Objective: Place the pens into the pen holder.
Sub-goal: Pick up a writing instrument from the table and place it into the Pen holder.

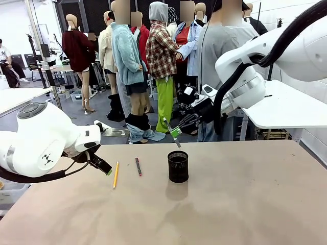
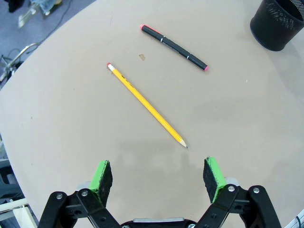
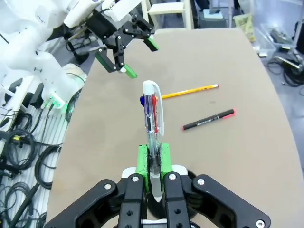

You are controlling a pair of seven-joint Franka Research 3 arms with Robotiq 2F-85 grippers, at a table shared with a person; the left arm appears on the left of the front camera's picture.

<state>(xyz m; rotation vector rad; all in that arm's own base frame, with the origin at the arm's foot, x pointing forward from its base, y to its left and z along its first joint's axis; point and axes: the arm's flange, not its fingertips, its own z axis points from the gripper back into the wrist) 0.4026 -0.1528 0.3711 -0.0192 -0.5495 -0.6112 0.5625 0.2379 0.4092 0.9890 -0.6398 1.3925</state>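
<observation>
A yellow pencil (image 1: 116, 174) and a dark pen with red ends (image 1: 138, 166) lie side by side on the table, left of the black mesh pen holder (image 1: 178, 166). My left gripper (image 1: 104, 168) hovers open just left of the pencil. In the left wrist view the open left gripper (image 2: 159, 178) hangs over bare table below the pencil (image 2: 146, 105), with the dark pen (image 2: 174, 47) and the holder (image 2: 278, 23) farther off. My right gripper (image 1: 174, 133) is shut on a clear pen (image 1: 167, 124) held tilted above the holder. The right wrist view shows this pen (image 3: 153, 118) standing between the shut fingers (image 3: 141, 156).
The tan table (image 1: 245, 204) is bare on its right half and front. A person stands at the far edge behind the right arm. The right wrist view also shows the pencil (image 3: 190, 91), the dark pen (image 3: 209, 120) and the left gripper (image 3: 126, 45).
</observation>
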